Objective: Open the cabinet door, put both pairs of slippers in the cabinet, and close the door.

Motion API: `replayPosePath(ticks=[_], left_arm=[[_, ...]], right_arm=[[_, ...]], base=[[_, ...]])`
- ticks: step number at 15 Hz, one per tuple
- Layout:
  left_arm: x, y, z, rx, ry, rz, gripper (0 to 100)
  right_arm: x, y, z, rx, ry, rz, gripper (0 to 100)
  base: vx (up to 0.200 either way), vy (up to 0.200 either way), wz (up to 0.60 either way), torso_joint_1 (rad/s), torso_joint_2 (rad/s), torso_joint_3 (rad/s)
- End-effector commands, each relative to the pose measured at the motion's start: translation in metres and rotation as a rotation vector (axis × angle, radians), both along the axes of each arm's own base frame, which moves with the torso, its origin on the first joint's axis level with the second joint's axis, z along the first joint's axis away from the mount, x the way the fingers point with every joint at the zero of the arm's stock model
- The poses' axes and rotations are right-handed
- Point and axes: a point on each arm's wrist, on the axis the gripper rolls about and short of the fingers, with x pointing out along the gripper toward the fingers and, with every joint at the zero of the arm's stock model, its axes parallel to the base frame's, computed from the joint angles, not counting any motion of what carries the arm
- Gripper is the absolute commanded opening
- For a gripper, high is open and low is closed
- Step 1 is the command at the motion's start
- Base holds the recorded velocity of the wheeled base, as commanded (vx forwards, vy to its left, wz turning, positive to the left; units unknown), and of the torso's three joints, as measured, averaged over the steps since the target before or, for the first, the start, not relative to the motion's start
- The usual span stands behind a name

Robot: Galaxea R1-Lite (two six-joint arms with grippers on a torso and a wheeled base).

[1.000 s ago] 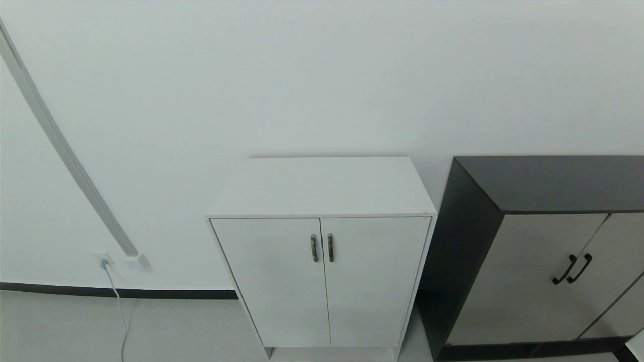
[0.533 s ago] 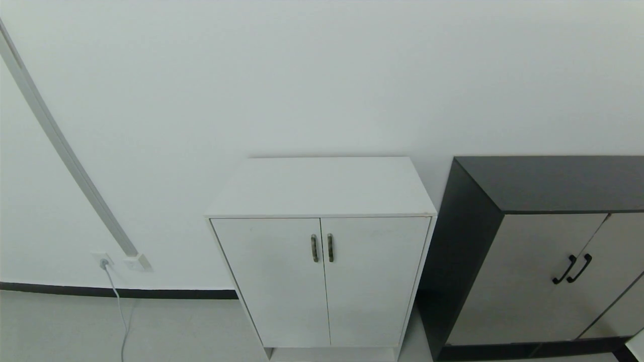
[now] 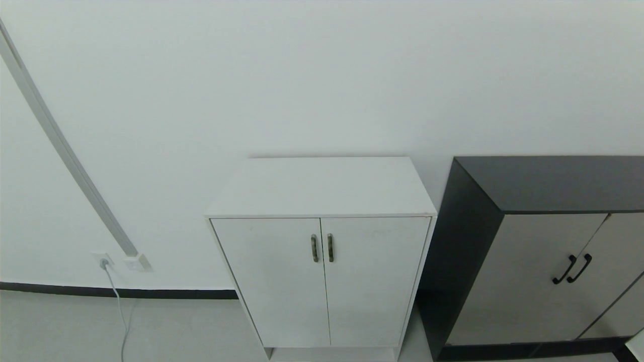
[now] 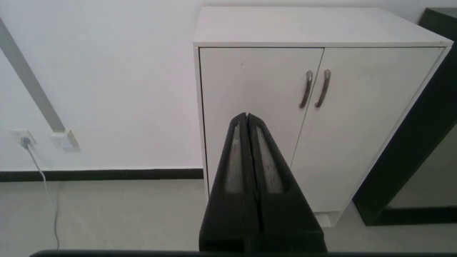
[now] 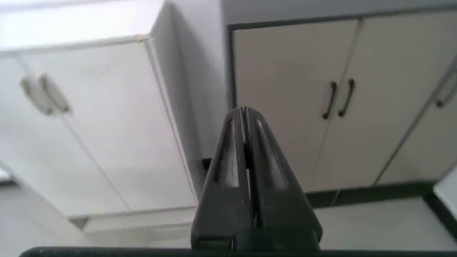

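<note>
A white two-door cabinet (image 3: 322, 241) stands against the wall with both doors shut and two metal handles (image 3: 322, 248) side by side at the middle seam. My left gripper (image 4: 247, 118) is shut with nothing in it, held some way in front of the left door (image 4: 253, 114). The handles (image 4: 316, 88) sit off to one side of it. My right gripper (image 5: 245, 113) is shut and empty too, in front of the gap between the white cabinet (image 5: 93, 114) and the dark one.
A dark cabinet (image 3: 543, 241) with grey doors and black handles (image 3: 572, 269) stands close at the right. A wall socket with a cable (image 3: 113, 296) and a slanted conduit (image 3: 60, 146) are at the left. Grey floor (image 3: 126, 327) lies in front.
</note>
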Motion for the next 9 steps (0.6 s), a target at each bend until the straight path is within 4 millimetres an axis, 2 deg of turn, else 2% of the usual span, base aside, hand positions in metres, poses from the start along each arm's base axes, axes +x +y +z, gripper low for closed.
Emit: replayPosePath(ticks=[1, 9], left_arm=[[0.0000, 0.0000, 0.0000, 0.000, 0.000, 0.001, 0], [0.0000, 0.0000, 0.0000, 0.001, 0.000, 0.001, 0]], right_arm=[[-0.0005, -0.0004, 0.0003, 0.022, -0.012, -0.020, 0], [-0.0005, -0.0004, 0.0002, 0.012, -0.010, -0.020, 0]], base=[[0.000, 0.000, 0.00, 0.000, 0.00, 0.000], [0.000, 0.000, 0.00, 0.000, 0.00, 0.000]])
